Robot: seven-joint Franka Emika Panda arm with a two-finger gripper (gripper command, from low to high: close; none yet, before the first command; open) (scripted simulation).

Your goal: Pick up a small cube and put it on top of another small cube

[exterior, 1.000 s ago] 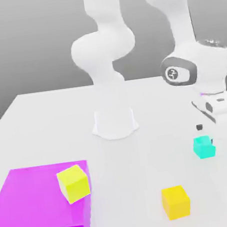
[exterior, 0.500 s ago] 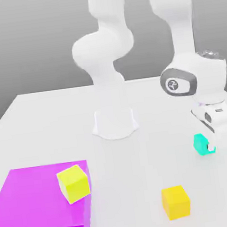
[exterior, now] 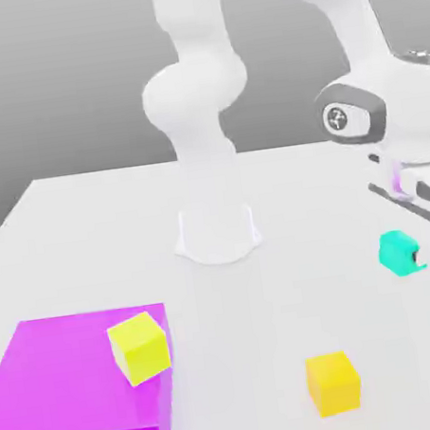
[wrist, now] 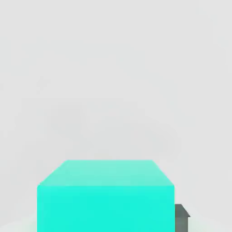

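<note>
Claw (exterior: 408,255) grips the small cube (exterior: 397,252) between its fingers, above the table (exterior: 88,235)

Small teal cube (exterior: 397,252), tilted, in end effector (exterior: 417,257) above table.

teal small cube (exterior: 397,252) (plain), white arm (exterior: 197,87)
</note>
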